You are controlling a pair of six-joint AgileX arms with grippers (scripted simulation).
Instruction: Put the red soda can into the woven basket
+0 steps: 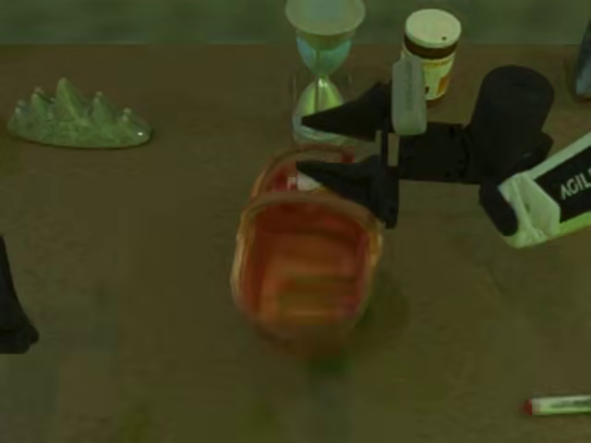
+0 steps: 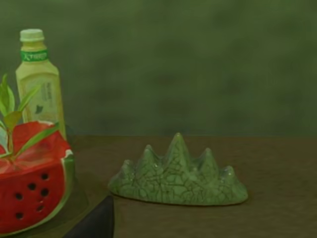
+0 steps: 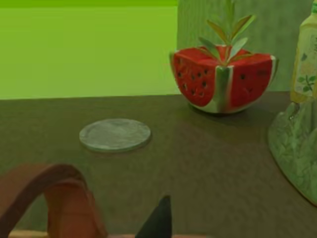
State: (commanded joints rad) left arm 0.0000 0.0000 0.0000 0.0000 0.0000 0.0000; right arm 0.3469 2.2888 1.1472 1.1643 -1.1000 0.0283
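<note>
The woven basket stands at the table's middle, orange-red, its hoop handle close in the right wrist view. My right gripper hangs open over the basket's far end, one finger past the rim and the other above it, nothing between them. A small white-and-red patch shows inside the basket under the nearer finger; it may be the red soda can, but I cannot tell. One dark fingertip shows beside the handle. My left gripper is parked at the left edge.
A green crackled ceramic ridge lies at the back left. An hourglass and a white-lidded jar stand behind the basket. A red marker lies front right. A watermelon planter, a bottle and a grey disc stand farther off.
</note>
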